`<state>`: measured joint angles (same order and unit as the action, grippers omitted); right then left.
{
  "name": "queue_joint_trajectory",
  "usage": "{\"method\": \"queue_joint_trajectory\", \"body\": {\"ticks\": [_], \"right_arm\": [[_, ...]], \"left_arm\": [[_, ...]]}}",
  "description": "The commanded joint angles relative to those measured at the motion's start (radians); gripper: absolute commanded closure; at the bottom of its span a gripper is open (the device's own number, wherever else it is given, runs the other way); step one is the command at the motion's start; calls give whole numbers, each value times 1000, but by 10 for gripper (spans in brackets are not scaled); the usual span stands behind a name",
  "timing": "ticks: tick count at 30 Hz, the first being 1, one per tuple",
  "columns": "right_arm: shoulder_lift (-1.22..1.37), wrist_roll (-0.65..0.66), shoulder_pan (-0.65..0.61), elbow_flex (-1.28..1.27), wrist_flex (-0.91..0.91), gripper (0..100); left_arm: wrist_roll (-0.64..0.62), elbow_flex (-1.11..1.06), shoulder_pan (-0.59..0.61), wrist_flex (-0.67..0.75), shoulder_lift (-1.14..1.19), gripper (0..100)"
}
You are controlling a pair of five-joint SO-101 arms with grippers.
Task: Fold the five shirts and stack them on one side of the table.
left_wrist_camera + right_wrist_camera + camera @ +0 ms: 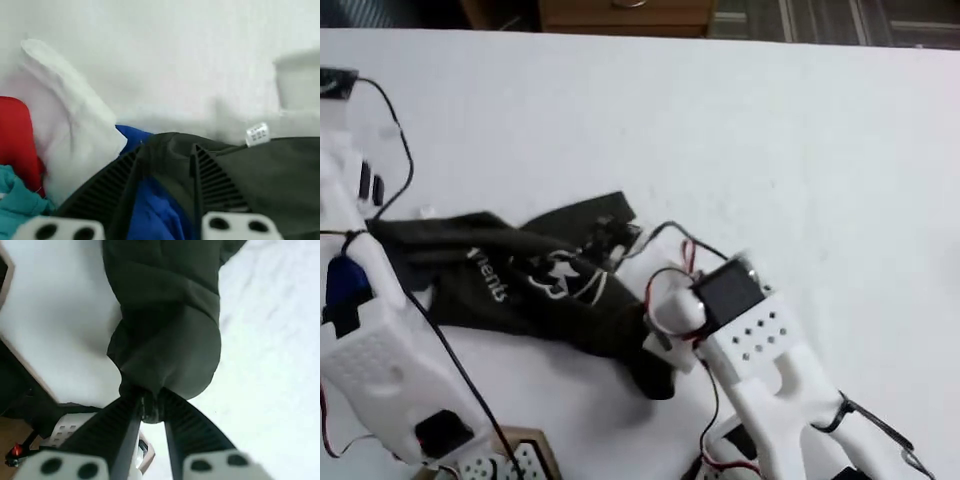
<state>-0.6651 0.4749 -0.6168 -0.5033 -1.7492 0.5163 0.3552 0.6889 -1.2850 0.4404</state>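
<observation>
Dark shirt [530, 285]: it lies crumpled on the white table [720, 120], in the lower left-centre of the high view.
Long axis: it runs from the left edge toward the lower centre, dropping a little to the right. One flap points to the upper right.
Tag [257, 133]: small and white, at the edge of the dark shirt.
Other cloths: in the left wrist view, a red cloth [15, 135], a teal cloth [15, 205] and a white cloth [75, 125] lie close together. A blue cloth [150, 215] lies under the dark shirt.
Left arm [370, 340]: it stands along the left edge of the high view.
Left gripper [168, 148]: the jaws stand open at the dark shirt.
Right arm [750, 340]: it comes in from the lower right and bends down to the shirt's right end.
Right gripper [148, 400]: it is pinched tight on a bunch of dark shirt.
</observation>
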Motion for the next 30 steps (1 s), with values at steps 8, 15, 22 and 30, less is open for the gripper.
{"method": "queue_joint_trajectory", "body": {"ticks": [8, 15, 22, 30], "right_arm": [[-19, 11, 27, 5, -19, 980], [-19, 9, 28, 5, -19, 980], [-19, 8, 28, 5, -19, 980], [-19, 8, 28, 9, -19, 980]], "left_arm": [[17, 19, -6, 95, 183, 842], [21, 355, 14, -163, 428, 845], [78, 739, 14, -491, 552, 843], [152, 825, 64, -500, 577, 842]]}}
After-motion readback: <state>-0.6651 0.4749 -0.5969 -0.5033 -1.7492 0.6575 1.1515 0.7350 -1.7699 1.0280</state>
